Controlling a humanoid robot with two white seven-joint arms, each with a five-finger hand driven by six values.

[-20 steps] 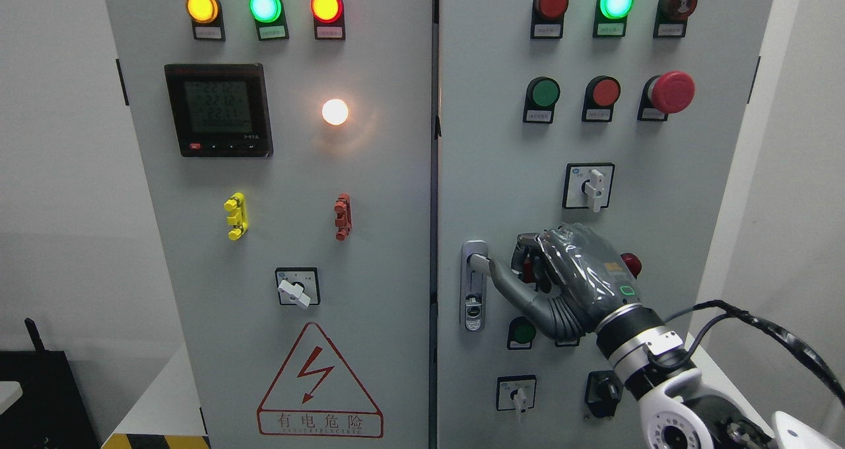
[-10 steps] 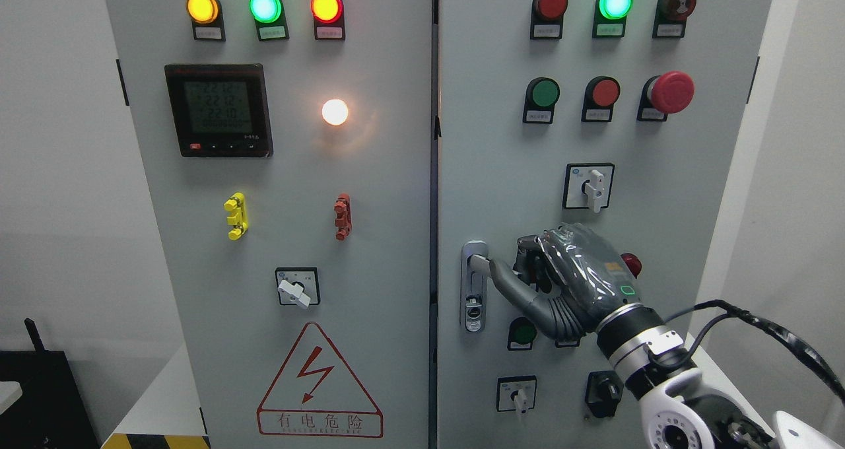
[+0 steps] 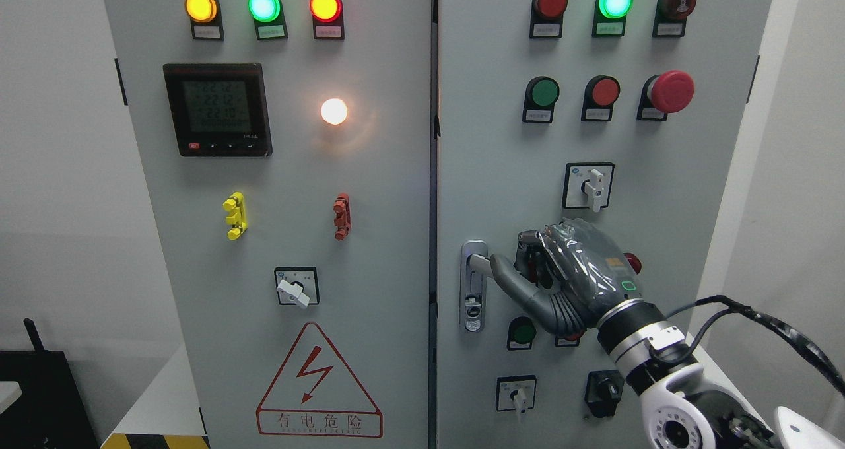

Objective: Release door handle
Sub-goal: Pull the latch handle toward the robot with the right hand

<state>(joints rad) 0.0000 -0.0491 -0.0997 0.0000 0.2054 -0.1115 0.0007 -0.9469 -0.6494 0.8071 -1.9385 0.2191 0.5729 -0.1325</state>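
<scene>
The silver door handle (image 3: 478, 262) sticks out to the right from its long lock plate (image 3: 473, 304) on the left edge of the cabinet's right door (image 3: 495, 172). My right hand (image 3: 528, 267), dark grey and wrapped in clear film, comes up from the lower right. Its thumb lies over the front of the lever and the fingers are curled clear of it, so only the lever's root shows. The door sits flush with the left door. My left arm does not show.
The right door carries lamps, push buttons, a red mushroom stop (image 3: 671, 91), rotary switches (image 3: 589, 186) and a green button (image 3: 523, 333) close to my hand. The left door (image 3: 290, 238) holds a meter and warning triangle. A black cable (image 3: 759, 320) loops off my forearm.
Almost nothing has changed: my right hand has only edged slightly up and stays with its thumb on the handle. The door has not moved.
</scene>
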